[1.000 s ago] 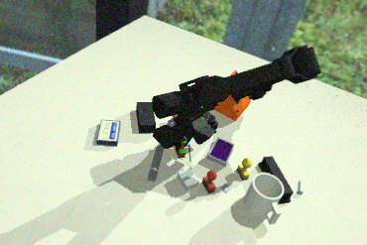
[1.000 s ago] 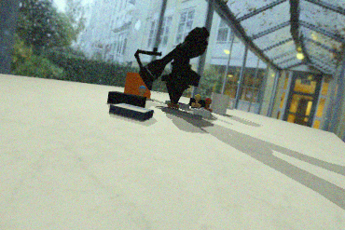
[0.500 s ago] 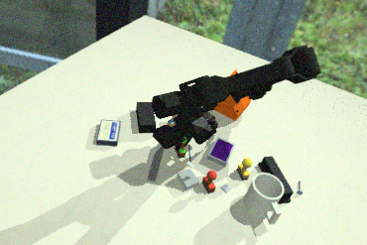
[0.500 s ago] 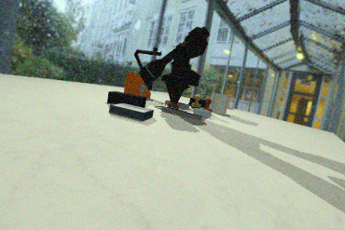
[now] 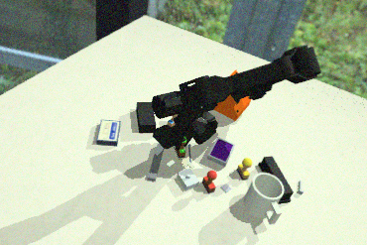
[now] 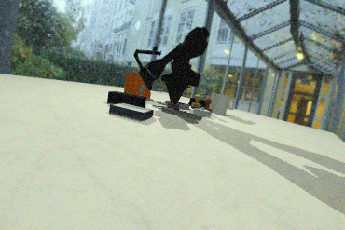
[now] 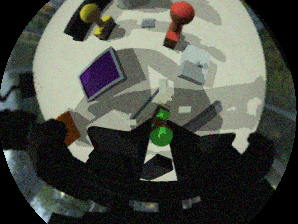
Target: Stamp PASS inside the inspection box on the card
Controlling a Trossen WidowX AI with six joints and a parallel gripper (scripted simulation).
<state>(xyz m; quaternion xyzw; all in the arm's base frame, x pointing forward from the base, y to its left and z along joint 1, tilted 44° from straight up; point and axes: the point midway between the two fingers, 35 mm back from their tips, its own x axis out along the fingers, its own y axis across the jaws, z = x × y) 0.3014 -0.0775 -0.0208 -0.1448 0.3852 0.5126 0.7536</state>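
My gripper (image 5: 185,139) (image 6: 174,102) (image 7: 158,121) is shut on the green stamp (image 5: 183,151) (image 7: 161,136) and holds it by its round knob, low over the bench. Its brown base points down; whether it touches anything is hidden. The purple ink pad (image 5: 221,151) (image 7: 101,75) lies in a grey tray beside the gripper, apart from the stamp. A red stamp (image 5: 209,182) (image 7: 181,13) and a yellow stamp (image 5: 245,168) (image 7: 90,13) stand on the bench. The card and its inspection box cannot be made out among the pale patches and shadows, nor any print.
A pale grey block (image 5: 188,179) (image 7: 195,64) lies near the red stamp. A grey bar (image 5: 155,164) (image 7: 204,116) lies near the held stamp. A grey mug (image 5: 251,201) and black blocks (image 5: 145,118) (image 5: 283,187) stand farther off. A blue-labelled box (image 5: 108,133) (image 6: 131,111) and an orange object (image 5: 234,108) (image 6: 134,84) also show.
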